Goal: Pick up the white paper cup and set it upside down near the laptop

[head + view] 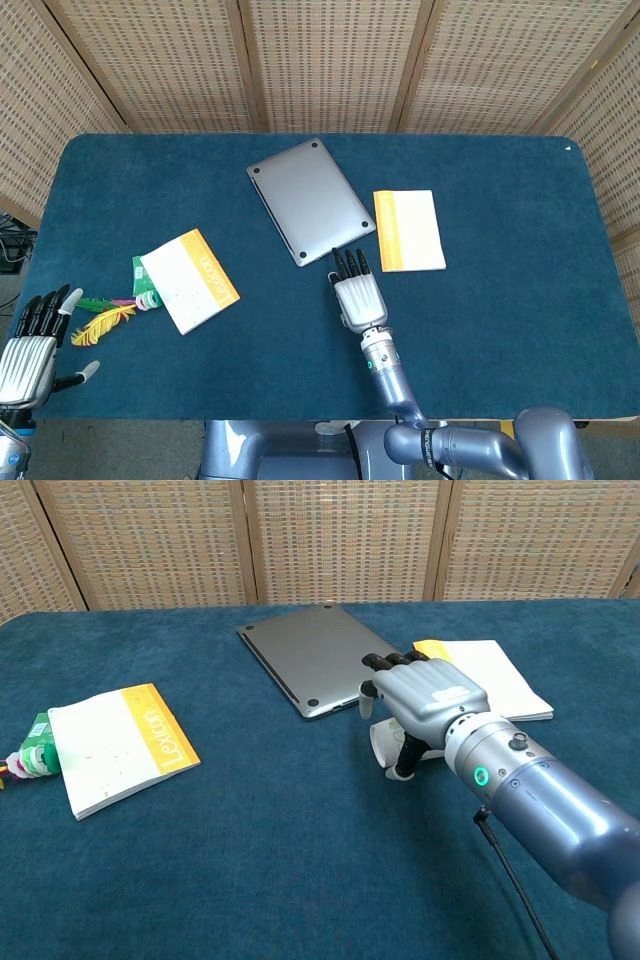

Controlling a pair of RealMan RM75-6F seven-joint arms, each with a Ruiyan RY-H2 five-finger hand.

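The white paper cup [383, 743] with a green print lies on its side on the blue table, just in front of the closed grey laptop [310, 200] [322, 658]. My right hand [358, 295] [425, 695] lies over the cup, fingers stretched toward the laptop's near corner and thumb pointing down on the cup's near side. Only the cup's rim end shows in the chest view; the head view hides the cup under the hand. My left hand [30, 345] hovers at the table's near left corner, fingers apart, holding nothing.
An orange-and-white booklet [409, 229] [490, 670] lies right of the laptop. A white-and-orange notebook [190, 280] [115, 745] lies at the left, beside a green packet [146, 283] and coloured feathers [103, 322]. Wicker screens stand behind the table.
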